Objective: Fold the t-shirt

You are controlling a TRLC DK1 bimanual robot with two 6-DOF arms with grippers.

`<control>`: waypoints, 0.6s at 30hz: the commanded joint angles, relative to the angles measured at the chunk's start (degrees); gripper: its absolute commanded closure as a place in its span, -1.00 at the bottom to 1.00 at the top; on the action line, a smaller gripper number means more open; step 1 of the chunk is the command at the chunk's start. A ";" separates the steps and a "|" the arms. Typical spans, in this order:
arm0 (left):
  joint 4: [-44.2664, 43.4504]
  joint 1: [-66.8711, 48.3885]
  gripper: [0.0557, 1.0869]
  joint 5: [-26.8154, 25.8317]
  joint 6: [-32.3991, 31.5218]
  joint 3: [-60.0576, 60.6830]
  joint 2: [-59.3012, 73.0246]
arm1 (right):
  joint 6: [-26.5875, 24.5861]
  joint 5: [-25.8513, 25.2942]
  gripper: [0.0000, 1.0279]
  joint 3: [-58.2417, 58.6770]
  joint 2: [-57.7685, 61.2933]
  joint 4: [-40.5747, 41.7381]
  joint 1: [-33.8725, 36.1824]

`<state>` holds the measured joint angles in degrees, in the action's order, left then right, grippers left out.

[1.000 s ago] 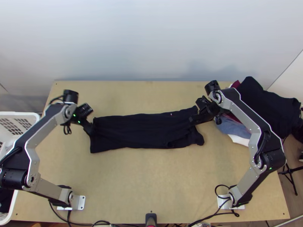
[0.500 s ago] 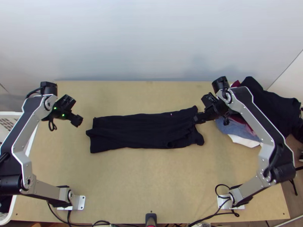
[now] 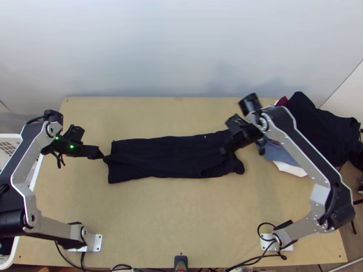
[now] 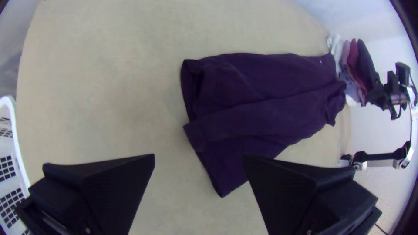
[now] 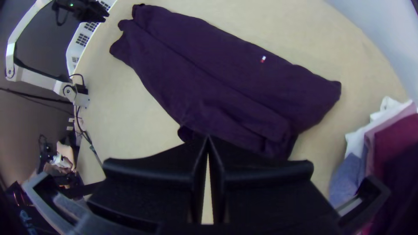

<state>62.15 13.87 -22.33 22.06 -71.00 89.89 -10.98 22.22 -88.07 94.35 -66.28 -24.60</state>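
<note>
Basket [image 3: 12, 135]: white plastic with grid-like openings, standing at the left end of the light wooden table [image 3: 159, 213].
Left arm [image 3: 28, 158]: silver-grey links with black joints, rising from a metal base plate near the table's lower left corner.
Left gripper [image 3: 99, 156]: wide, flat black fingers [image 4: 109, 182], set well apart from each other, just beside the t-shirt's left end.
T-shirt [image 3: 159, 158]: very dark, almost black soft cloth, lying across the middle of the table as a long folded strip. Creases run along it, the right end is bunched and uneven, and a small white-and-red mark [image 5: 263, 59] sits near the far edge.
Right gripper [image 3: 224, 150]: wide, flat black fingers [image 5: 261, 174], their tips together, over the t-shirt's right part; whether they touch the cloth I cannot tell.
Right arm [image 3: 297, 147]: also silver-grey and black, reaching up from the lower right and bending in toward the cloth.
Clothes pile [image 3: 317, 127]: black, dark red, blue-grey and white garments, heaped at the table's far right corner.
</note>
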 commanded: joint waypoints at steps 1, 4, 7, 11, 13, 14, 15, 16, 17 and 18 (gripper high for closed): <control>0.87 2.92 -0.91 -5.10 -4.49 -0.19 3.19 | -2.99 2.57 0.94 -4.12 7.08 3.35 -3.70; 0.78 2.48 -0.91 -5.80 -6.33 -1.95 4.95 | -3.08 4.33 0.94 -4.12 10.24 6.25 -3.44; 0.78 1.86 -0.91 -8.43 -8.79 -2.83 5.91 | -3.43 4.33 0.94 -3.60 13.23 9.42 -3.61; 0.78 1.51 -0.91 -10.63 -10.11 -2.39 6.62 | -3.78 4.33 0.94 -4.39 17.72 12.76 -3.61; 0.69 1.51 -0.91 -11.60 -10.20 -1.77 7.23 | -3.87 4.33 0.94 -4.48 19.65 14.07 -3.61; 0.60 1.34 -0.91 -11.69 -10.20 -1.33 7.41 | -3.96 4.33 0.94 -4.39 20.62 14.69 -3.53; 0.34 1.34 -0.91 -11.95 -10.20 -0.80 7.41 | -3.96 4.33 0.94 -4.21 21.41 15.30 -3.44; 0.34 1.34 -0.91 -12.21 -10.38 -0.45 7.50 | -4.13 4.33 0.94 -3.95 22.02 15.92 -3.26; 0.25 1.34 -0.91 -12.74 -10.38 -0.10 7.50 | -4.40 4.33 0.94 -3.69 22.55 16.45 -3.00; 0.25 1.34 -0.91 -13.18 -10.46 0.07 7.50 | -4.75 4.33 0.94 -3.51 23.08 16.89 -2.73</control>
<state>62.89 15.38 -32.88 12.69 -72.38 96.38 -14.72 26.39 -91.98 112.22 -53.17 -27.90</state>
